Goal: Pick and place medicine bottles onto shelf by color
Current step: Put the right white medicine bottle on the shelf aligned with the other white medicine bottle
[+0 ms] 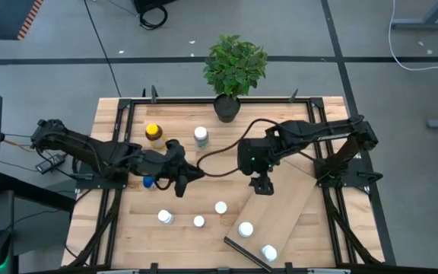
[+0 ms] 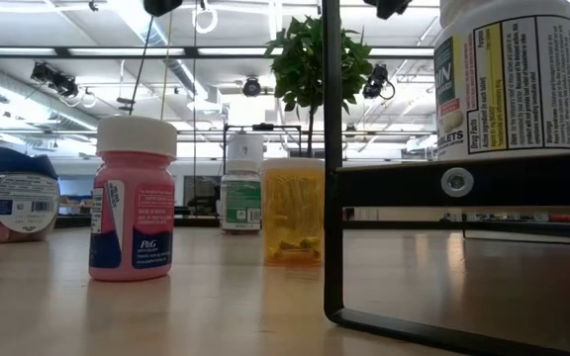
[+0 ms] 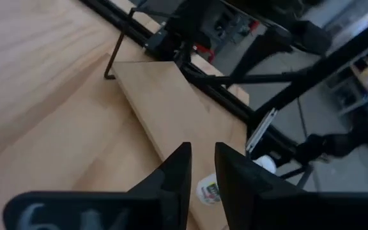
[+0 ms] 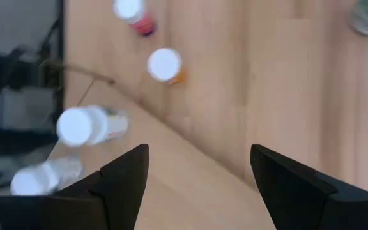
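1. Bench point(image 1: 128, 228): plank top; a plant point(image 1: 234, 65) sits at the far edge, clear of the work area.
2. Shelf point(image 1: 280, 217): lies flat and skewed at the near right, so it's within the right arm's reach. Two white bottles point(image 1: 245, 229) already stand on it.
3. Loose bottles: amber one point(image 1: 153, 134) and a white one point(image 1: 201, 135) toward the far side, three white-capped ones point(image 1: 198, 221) near the middle front, just off the shelf.
4. Left gripper point(image 1: 179, 181): mid-bench, fingers point(image 3: 174, 179) nearly closed, nothing visibly held; a blue cap point(image 1: 148, 182) shows just beside the arm.
5. Right gripper point(image 1: 261, 185): hovers over the shelf's far end, fingers point(image 4: 123, 176) wide apart, empty. Probably just after a release or before a pick.
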